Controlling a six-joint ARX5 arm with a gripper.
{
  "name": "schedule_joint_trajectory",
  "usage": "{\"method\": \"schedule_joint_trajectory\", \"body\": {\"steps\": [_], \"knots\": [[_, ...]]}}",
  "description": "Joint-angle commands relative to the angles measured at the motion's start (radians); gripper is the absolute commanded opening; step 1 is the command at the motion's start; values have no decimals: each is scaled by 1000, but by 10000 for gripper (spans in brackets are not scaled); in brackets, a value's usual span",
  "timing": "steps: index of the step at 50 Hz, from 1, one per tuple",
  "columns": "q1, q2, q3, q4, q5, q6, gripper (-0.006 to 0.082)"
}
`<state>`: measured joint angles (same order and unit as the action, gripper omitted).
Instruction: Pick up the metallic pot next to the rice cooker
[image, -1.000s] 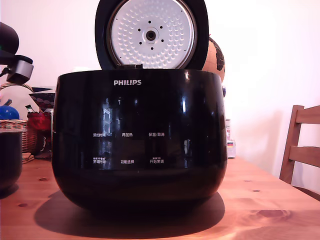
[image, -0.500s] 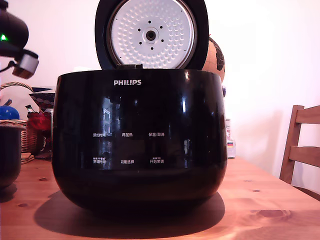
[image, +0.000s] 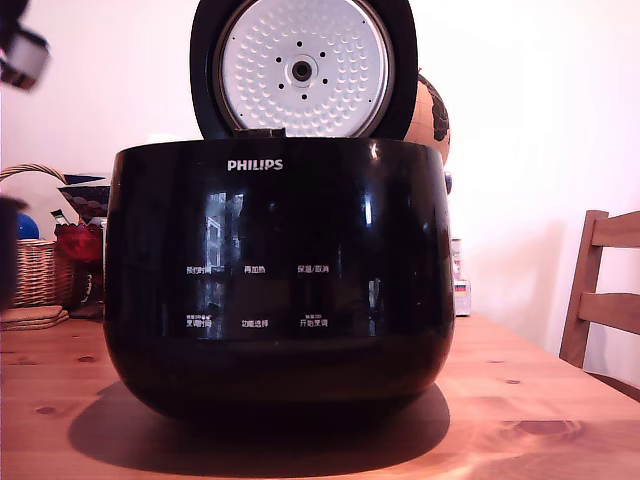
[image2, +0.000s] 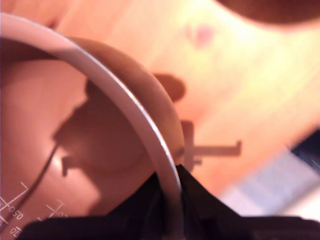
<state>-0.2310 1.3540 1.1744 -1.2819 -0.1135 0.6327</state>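
Wrist view: gripper (image2: 169, 200) clenched on metallic pot (image2: 125, 105) rim over wooden table (image2: 240, 85).

Wood table (image: 520, 400), knotty pine, warm orange. Cooker (image: 278, 270) sits mid-table w/ lid up, shadow pooled under it. At the exterior view's left, further back: wicker basket (image: 40, 270) and a flat mat (image: 32, 317) on the table. Pot's (image: 6, 250) base out of frame, can't tell if it rests on the wood.
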Motion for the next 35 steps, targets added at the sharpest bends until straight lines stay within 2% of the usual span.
{"method": "schedule_joint_trajectory", "body": {"steps": [1, 6, 22, 35], "knots": [[-21, -28, 71, -21, -9, -4, -23], [-47, -34, 139, -71, -7, -12, -23], [-168, -34, 343, -79, 1, -51, -23], [-232, -34, 388, -79, 1, -61, -23]]}}
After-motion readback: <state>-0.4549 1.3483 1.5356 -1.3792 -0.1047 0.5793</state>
